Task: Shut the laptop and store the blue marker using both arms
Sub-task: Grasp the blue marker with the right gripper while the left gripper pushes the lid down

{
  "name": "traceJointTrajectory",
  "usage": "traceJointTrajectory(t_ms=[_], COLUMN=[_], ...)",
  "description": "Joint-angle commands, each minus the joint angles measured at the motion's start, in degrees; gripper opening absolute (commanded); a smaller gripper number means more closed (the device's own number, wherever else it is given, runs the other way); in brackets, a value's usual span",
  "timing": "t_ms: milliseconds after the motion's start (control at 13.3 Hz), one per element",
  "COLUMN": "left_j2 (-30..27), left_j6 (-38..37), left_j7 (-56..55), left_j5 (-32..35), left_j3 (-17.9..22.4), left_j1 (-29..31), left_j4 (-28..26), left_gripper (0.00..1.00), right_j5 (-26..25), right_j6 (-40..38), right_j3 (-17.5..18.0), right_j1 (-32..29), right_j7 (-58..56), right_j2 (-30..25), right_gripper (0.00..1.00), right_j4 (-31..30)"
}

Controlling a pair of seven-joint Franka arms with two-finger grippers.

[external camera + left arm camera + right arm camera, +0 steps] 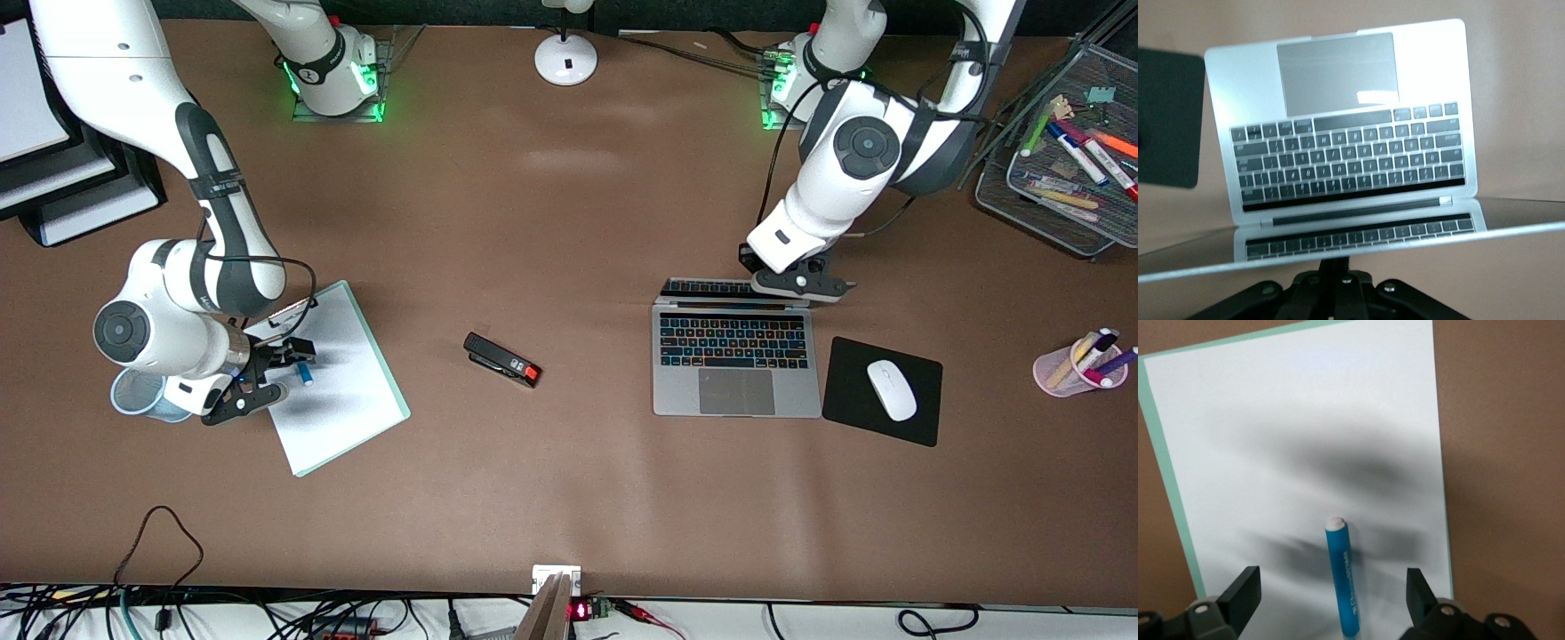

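Blue marker (1342,580) lengthwise between open fingers (1243,594)

High front view spans the table (569,498); wrist views look down, close.

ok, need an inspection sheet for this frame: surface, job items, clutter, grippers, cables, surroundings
Surface: brown table, no spills seen.
Job's things: laptop open, lid tipped partway down; blue marker lying on a white sheet toward the right arm's end.
Clutter: stapler mid-table; white mouse on black pad; pink pen cup; clear cup; mesh tray of markers.
Grippers: left gripper shut, at the lid's top edge; right gripper open, straddling the marker.
Cables: loose loops along the table edge nearest the camera.
Surroundings: lamp base; stacked paper trays.
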Motion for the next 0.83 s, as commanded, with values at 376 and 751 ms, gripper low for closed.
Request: traceJointTrajectory(t_ms=[376,751], left_j2=[12.9,19.8], left_j6=[1.1,9.5], left_j7=[1.7,1.3], left_j5=[6.1,10.4], left_j3=[0.5,0.9], left_j1=[0.6,1.2], left_j4=[15.2,17.7], left_gripper=[0.01,0.01], right_j5=[0.1,-0.2], right_j6=[3.4,3.5], right_j3=[0.5,0.5], right_j1=[-0.4,0.5], right_j7=[-1.2,-1.3], right_j2=[2.2,2.5], right_gripper=[0.79,0.66], right_j4=[-1.2,-2.6])
